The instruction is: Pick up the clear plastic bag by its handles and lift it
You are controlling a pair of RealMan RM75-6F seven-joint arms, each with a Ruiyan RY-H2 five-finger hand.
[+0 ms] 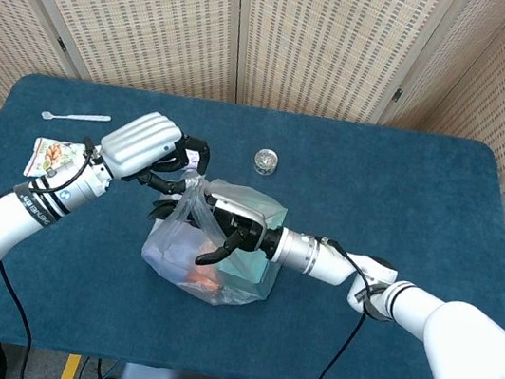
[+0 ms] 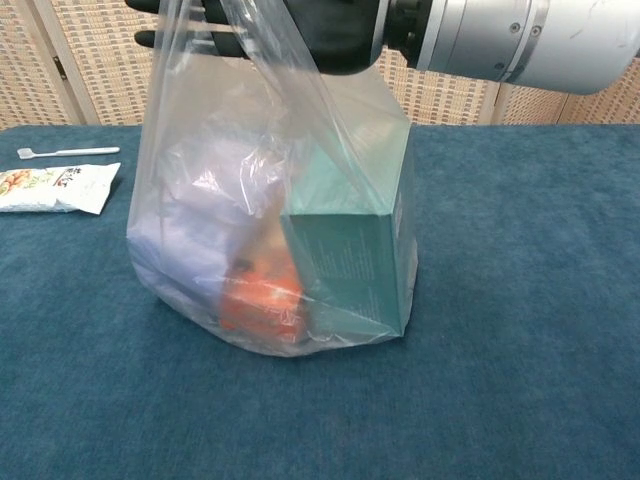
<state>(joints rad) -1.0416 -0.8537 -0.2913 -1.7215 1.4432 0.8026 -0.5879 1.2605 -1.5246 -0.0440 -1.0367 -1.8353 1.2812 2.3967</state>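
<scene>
The clear plastic bag (image 1: 207,261) stands mid-table with its top pulled up; in the chest view the bag (image 2: 200,200) stretches tall. Inside it are a teal box (image 2: 350,265), an orange packet (image 2: 258,305) and something pale purple. My left hand (image 1: 148,149) grips the bag's handle at its upper left corner. My right hand (image 1: 232,228) has its dark fingers stretched out through the handle at the bag's mouth; in the chest view the right hand (image 2: 335,30) shows at the top edge with the plastic hanging from it. Whether the bag's bottom touches the table, I cannot tell.
A snack packet (image 1: 56,156) and a white spoon (image 1: 77,116) lie at the table's left end. A small round jar (image 1: 266,161) stands just behind the bag. Folding wicker screens close off the back. The blue tablecloth (image 1: 405,195) is bare on the right half.
</scene>
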